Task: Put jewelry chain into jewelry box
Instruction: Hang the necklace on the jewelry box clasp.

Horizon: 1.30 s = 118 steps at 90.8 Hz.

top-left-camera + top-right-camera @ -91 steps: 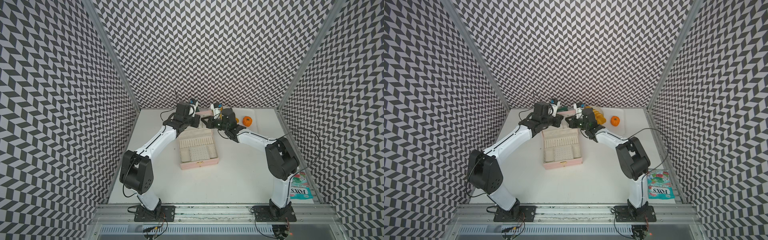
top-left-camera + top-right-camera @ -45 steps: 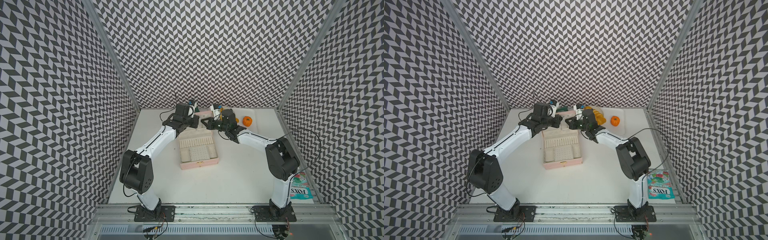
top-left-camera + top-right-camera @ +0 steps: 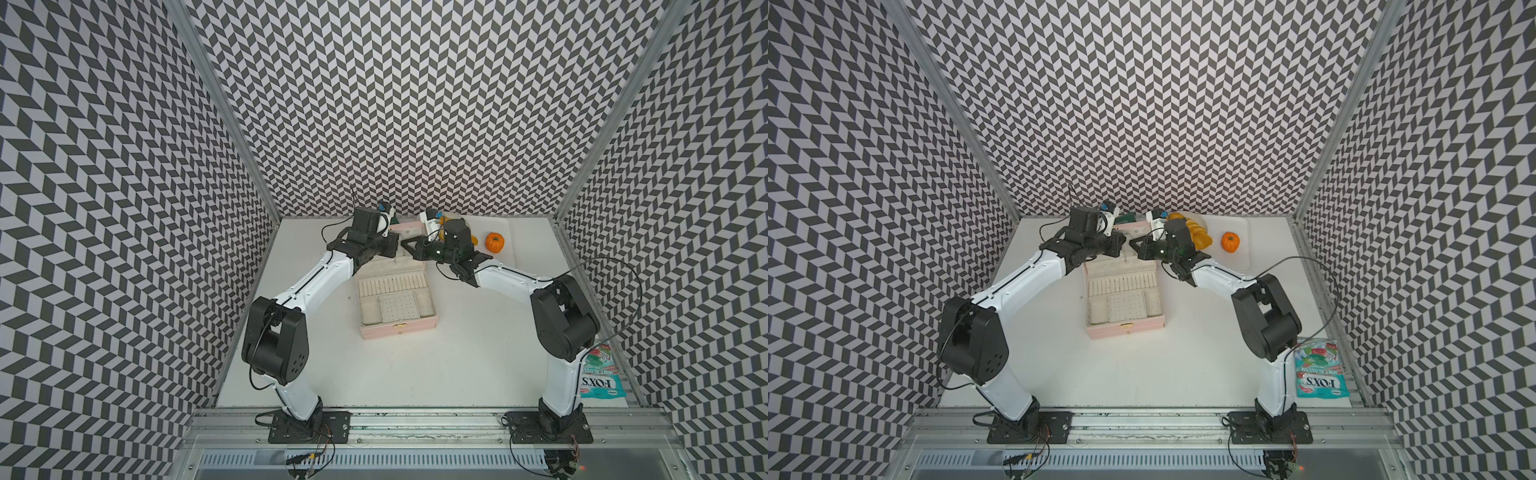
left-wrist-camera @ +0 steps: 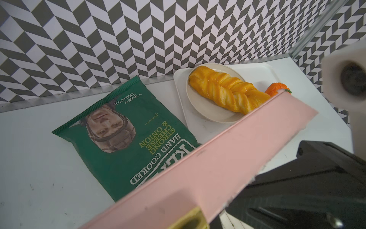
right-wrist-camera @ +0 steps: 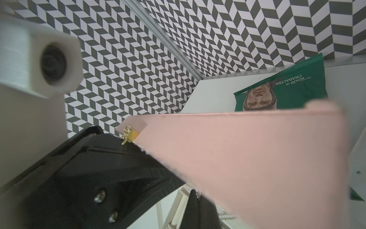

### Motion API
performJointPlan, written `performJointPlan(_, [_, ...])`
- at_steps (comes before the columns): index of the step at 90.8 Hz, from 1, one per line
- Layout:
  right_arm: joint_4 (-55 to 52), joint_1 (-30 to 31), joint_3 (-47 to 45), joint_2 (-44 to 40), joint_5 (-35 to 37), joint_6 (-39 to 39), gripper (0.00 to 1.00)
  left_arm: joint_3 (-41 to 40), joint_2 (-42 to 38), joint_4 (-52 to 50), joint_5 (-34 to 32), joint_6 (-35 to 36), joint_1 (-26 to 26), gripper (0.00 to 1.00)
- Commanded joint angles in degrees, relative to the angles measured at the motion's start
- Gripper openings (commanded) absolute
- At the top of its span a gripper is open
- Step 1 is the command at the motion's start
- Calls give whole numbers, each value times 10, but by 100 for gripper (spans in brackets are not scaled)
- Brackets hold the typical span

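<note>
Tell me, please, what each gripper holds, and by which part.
Cannot be told. The left gripper and right gripper are both shut, fingers almost meeting before the raised lid of the jewelry box; the jewelry chain is too thin to see.

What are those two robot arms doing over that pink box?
They are working at an open pink jewelry box on the table. Its lid stands up at the far end. The left gripper and the right gripper are both shut, with their tips nearly meeting just in front of the lid, above the box. The chain meant to go inside is too thin to make out for sure. The green crisps bag and the little orange pumpkin lie beyond, untouched.
</note>
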Motion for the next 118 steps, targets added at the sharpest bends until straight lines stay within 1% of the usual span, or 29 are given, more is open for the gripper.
performJointPlan(1, [45,3,-7,-18,-26,13,0,1,4,2,4,-1,2,0])
performJointPlan(17, [61,3,-13,-18,-45,27,0,1,4,2,4,0,2,0])
performJointPlan(41, [35,2,-13,-10,-4,3,0,1,6,4,5,-2,2,0])
performJointPlan(50, [34,2,-14,-6,-2,2,0,1,7,4,6,-2,2,0])
performJointPlan(80, [27,0,-4,-7,48,-22,0,-1,7,5,7,-1,2,0])
performJointPlan(118, [22,-1,39,5,55,-36,0,-2,4,6,7,2,2,0])
